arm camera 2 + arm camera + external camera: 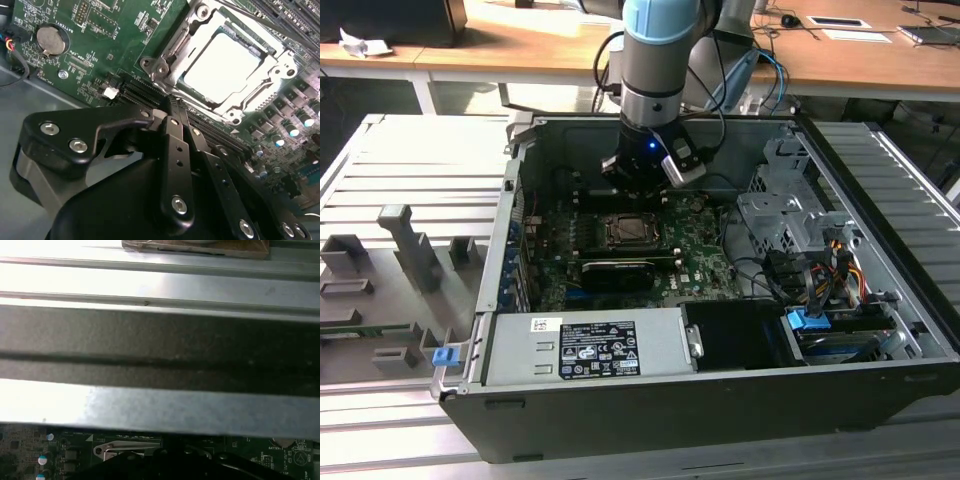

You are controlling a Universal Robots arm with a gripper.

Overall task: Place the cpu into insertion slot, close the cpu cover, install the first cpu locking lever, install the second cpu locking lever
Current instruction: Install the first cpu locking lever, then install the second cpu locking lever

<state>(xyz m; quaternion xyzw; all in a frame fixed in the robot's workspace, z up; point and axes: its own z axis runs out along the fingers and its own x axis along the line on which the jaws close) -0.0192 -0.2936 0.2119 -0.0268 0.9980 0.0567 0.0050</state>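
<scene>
The cpu (225,60) lies in the insertion slot (628,232) as a pale bright square. The silver cpu cover (172,50) is down around it as a frame. A thin metal lever rod (280,29) runs along the socket's far side; whether it is latched I cannot tell. My gripper (172,102) is shut with nothing between its black fingers (176,150), its tip just off the socket's near corner. In the exterior view the gripper (642,185) hangs low inside the case, just behind the socket.
The green motherboard (100,30) carries a coin battery (51,40), long black slots (145,95) and capacitors. A black card (618,272) lies in front of the socket. The power supply (585,345), drive cage (785,215) and cables (810,280) fill the case. The case wall (160,345) stands close.
</scene>
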